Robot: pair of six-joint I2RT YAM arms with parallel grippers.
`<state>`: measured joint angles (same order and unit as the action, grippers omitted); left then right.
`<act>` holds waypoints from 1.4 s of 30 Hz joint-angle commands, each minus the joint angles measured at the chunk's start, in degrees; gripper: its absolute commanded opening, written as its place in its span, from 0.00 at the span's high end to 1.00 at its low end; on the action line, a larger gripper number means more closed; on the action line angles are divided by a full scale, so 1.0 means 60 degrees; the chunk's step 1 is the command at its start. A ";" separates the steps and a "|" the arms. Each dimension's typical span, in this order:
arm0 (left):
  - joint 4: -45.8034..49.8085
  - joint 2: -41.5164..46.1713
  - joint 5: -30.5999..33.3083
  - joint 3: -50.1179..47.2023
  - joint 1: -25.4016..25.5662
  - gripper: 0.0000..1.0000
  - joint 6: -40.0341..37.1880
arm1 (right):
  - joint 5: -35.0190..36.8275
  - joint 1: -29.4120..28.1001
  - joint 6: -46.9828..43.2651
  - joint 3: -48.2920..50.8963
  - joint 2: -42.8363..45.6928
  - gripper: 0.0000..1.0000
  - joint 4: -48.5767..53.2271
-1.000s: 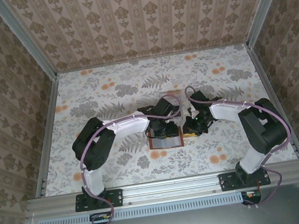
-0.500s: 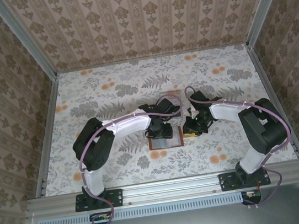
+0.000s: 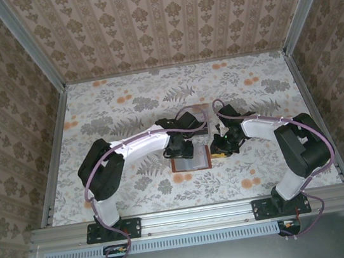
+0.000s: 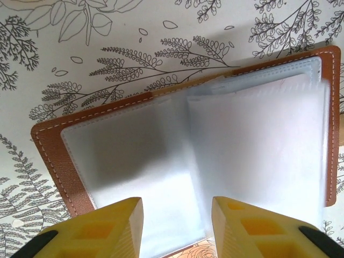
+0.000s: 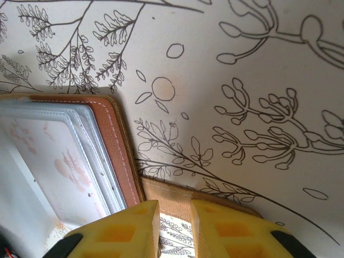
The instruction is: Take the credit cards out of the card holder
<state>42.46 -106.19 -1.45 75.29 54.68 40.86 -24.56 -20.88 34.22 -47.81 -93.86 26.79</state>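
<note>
left claw (image 4: pixel 176 212) spread, yellow fingers (image 4: pixel 107 228) well apart, pale sleeve showing in the gap. it sits over the near edge of the open card holder (image 4: pixel 199 145). the holder lies flat just ahead of the claw, clear sleeves (image 4: pixel 252 134) up, brown stitched border running round the far and side edges. bare table (image 4: pixel 107 32) lies past the far edge, open room there. right claw (image 5: pixel 174 210) has its fingers close, with a narrow gap. its tips are over the brown strap tab (image 5: pixel 228 204); cannot tell if it pinches it. the holder's brown edge is just left of that claw, with free table ahead and right. clear tray (image 3: pixel 197 114) sits just beyond both claws.
</note>
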 commanded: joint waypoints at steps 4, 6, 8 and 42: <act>0.0233 0.0267 0.0152 -0.0146 -0.0035 0.62 -0.0102 | 0.0190 -0.0028 -0.0194 -0.0199 0.0055 0.76 0.0318; 0.0167 0.0345 0.0109 -0.0227 -0.0067 0.62 -0.0087 | 0.0030 -0.0035 -0.0141 -0.0189 0.0199 0.76 0.0202; -0.0050 0.0487 0.0018 -0.0314 -0.0076 0.63 -0.0070 | -0.0018 -0.0035 -0.0109 -0.0236 0.0277 0.76 0.0205; -0.3561 -0.1139 -0.3182 -0.0260 0.0102 0.64 0.1298 | 0.0719 -0.0029 -0.0202 -0.0231 0.0079 0.77 0.0370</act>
<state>20.75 -111.70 -20.64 74.39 55.09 48.05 -21.85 -20.88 33.36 -48.60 -94.13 27.44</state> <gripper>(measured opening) 0.359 0.230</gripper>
